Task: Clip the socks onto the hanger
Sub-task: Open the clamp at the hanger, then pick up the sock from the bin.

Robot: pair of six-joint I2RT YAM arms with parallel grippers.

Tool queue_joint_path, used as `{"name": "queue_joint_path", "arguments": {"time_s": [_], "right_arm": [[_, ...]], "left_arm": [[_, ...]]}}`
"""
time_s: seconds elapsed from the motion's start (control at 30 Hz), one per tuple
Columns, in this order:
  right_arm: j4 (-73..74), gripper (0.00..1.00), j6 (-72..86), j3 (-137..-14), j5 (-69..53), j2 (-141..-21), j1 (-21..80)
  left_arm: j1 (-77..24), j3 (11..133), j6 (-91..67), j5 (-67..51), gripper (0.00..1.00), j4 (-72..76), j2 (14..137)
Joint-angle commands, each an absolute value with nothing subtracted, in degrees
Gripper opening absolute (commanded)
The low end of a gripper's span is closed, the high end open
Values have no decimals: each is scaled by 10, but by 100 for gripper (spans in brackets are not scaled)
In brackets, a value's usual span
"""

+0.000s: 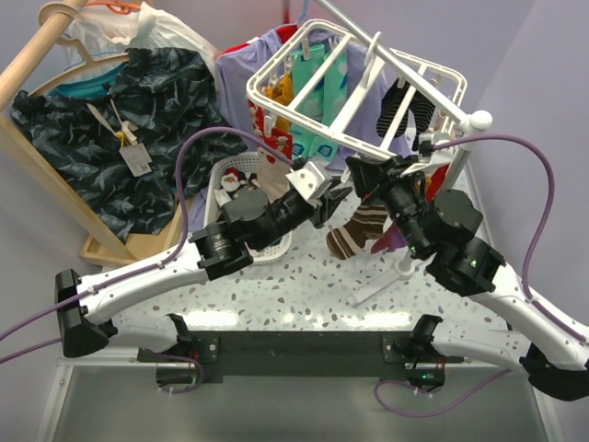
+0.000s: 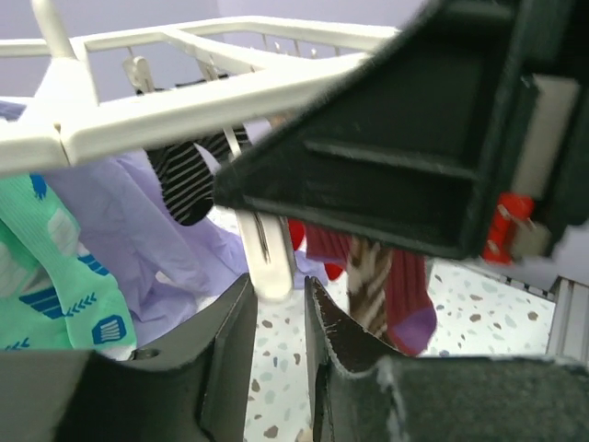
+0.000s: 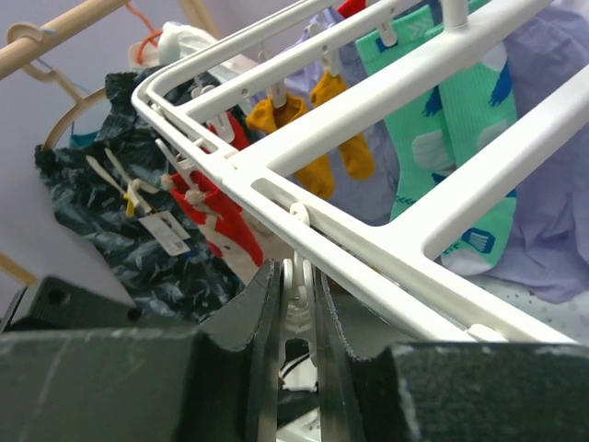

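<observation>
Terrazzo tabletop (image 1: 304, 285) lies below the tilted white hanger (image 1: 352, 92), which sits toward 1 o'clock in the top view. Under its edge bar the right gripper (image 3: 294, 276) is clenched on a white clip (image 3: 296, 318). At its 9 o'clock the left gripper (image 2: 279, 295) has its jaws a narrow gap apart, grasping nothing. At 6 o'clock of the grippers hang the brown striped sock (image 1: 354, 230) and the maroon sock (image 2: 405, 290), side by side.

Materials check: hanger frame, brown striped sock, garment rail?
The hanger looks like white moulded plastic, smooth with a slight sheen along its bars. The brown striped sock is soft knit fabric, matte, and drapes limp. The garment rail is probably light wood: a pale tan round pole. Whether it is varnished is unclear.
</observation>
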State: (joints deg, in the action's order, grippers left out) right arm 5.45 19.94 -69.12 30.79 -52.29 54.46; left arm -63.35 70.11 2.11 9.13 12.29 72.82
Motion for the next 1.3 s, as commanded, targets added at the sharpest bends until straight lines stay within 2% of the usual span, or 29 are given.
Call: {"name": "queue_joint_path", "arguments": {"time_s": [0.0,0.17,0.37,0.6,0.87,1.27], "right_arm": [[12,1,195,-691,355,-513,529],[16,2,195,-689,355,-512,529],[21,2,197,-686,343,-513,529],[43,3,185,-706,329,-531,528],[62,4,180,-728,310,-548,528],[90,4,160,-732,308,-534,529]], "left_arm": [[-653,672,11,60,38,106,692],[-651,616,-22,101,55,100,646],[-633,545,-103,151,68,60,592],[-530,466,-206,149,83,-1,538],[-445,465,-238,158,100,-79,556],[-315,496,-262,90,98,-102,654]]}}
